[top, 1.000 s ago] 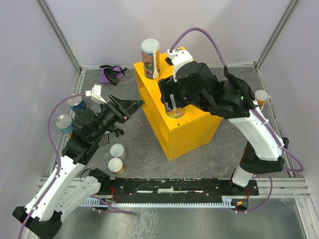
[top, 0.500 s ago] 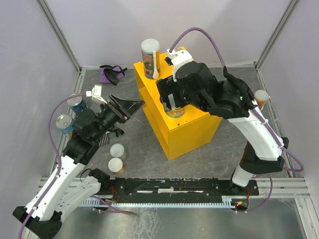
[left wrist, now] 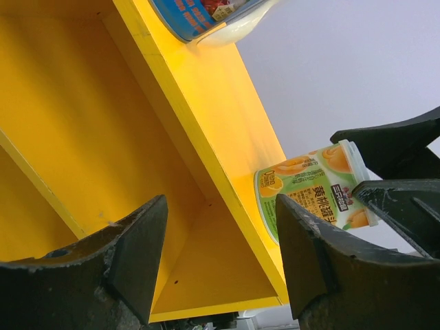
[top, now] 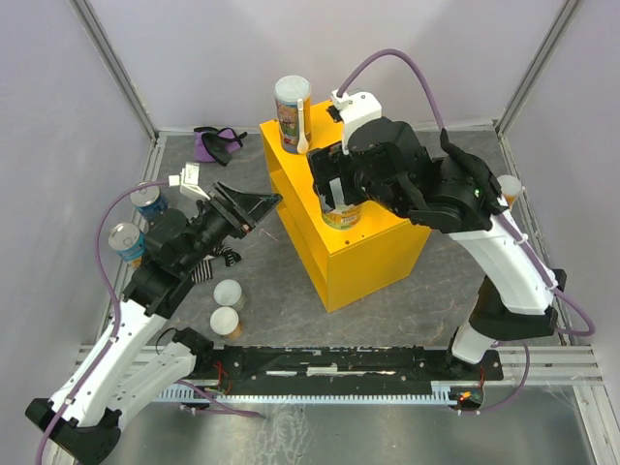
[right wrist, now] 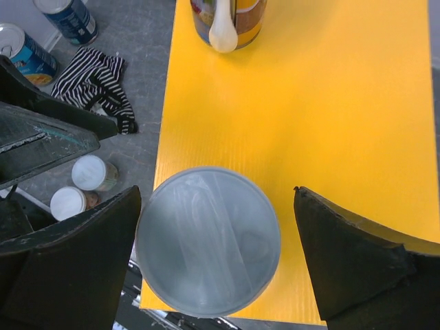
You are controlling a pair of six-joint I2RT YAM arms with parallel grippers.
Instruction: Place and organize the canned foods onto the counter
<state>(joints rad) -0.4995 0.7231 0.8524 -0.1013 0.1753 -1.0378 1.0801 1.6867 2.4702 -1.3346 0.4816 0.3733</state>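
Right pincer point(right wrist: 210, 256): opened wide and gripping nothing, its two black fingers point(right wrist: 69, 265) straddle a short round tub with a green-and-orange fruit label and a pale translucent lid point(right wrist: 208, 242); a gap shows between the lid and the finger on the right of the wrist view, while the other finger lies just beside the lid's rim. The tub stands upright on the top face of the large bright yellow box-shaped counter point(right wrist: 330, 103), close to the counter's end that faces the near edge of the table point(top: 407, 310). At the counter's opposite end, toward the far edge, stands a tall colourful tube with a white plastic spoon fixed to its side point(top: 292, 111). Left pincer point(left wrist: 220, 254): likewise open and empty, levelled at the counter's hollow side, whose yellow interior fills its wrist view. Beneath this arm lies a black-and-white striped cloth point(right wrist: 93, 79). Two short tubs with white lids point(top: 228, 294) point(top: 225, 322) stand side by side toward the near left corner. Two blue-labelled, silver-topped tins point(top: 148, 201) point(top: 125, 240) stand along the left edge. A purple cloth point(top: 215, 143) lies in the far left corner. One orange tub with a pale lid point(top: 508, 189) shows at the right edge, partly hidden behind the right arm.
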